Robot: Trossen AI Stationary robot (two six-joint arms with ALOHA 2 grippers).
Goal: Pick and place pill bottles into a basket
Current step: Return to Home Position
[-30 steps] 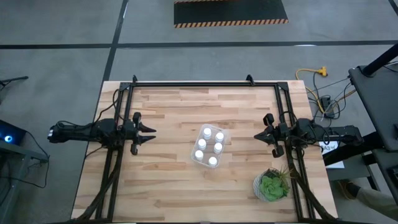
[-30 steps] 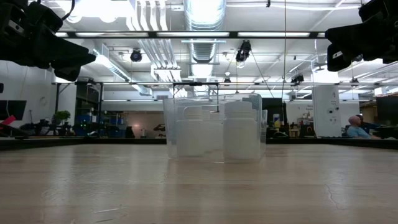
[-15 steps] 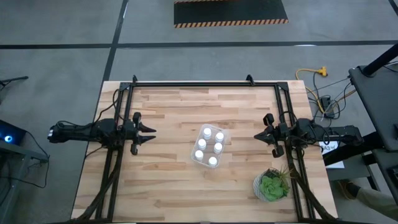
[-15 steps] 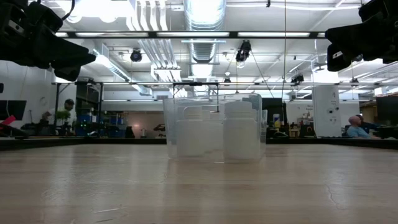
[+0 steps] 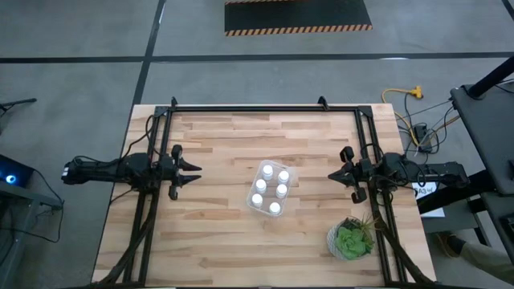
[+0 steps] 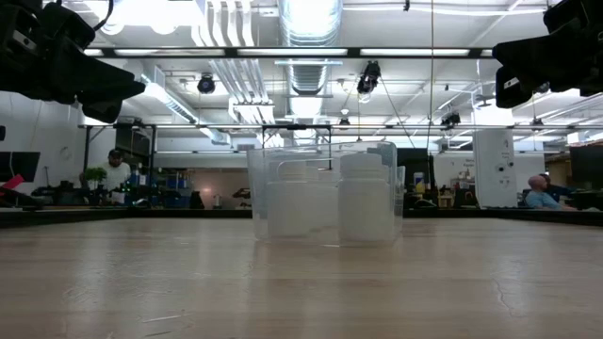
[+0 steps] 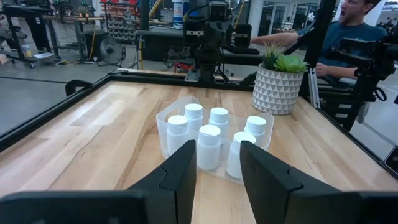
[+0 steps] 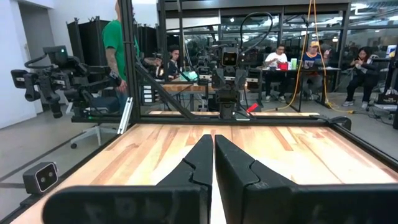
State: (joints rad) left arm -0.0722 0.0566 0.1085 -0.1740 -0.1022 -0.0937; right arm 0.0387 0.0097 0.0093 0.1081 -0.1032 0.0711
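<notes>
The clear plastic bin point(image 5: 271, 189) stands on the wooden table a little right of its middle. Several white pill bottles point(image 5: 281, 190) with round white caps stand upright inside it. The bin also shows in the left wrist view point(image 7: 163, 130) with the bottles point(image 7: 209, 147), and in the low view point(image 6: 325, 193). My left gripper point(image 5: 195, 172) hovers left of the bin, pointing at it, open and empty point(image 7: 217, 171). My right gripper point(image 5: 332, 175) hovers right of the bin, shut and empty point(image 8: 214, 165).
A green potted plant in a white patterned pot point(image 5: 351, 239) stands at the table's near right corner, close to the right arm; it also shows in the left wrist view point(image 7: 278, 84). A black frame point(image 5: 257, 107) runs along the table's edges. People sit and stand in the room beyond.
</notes>
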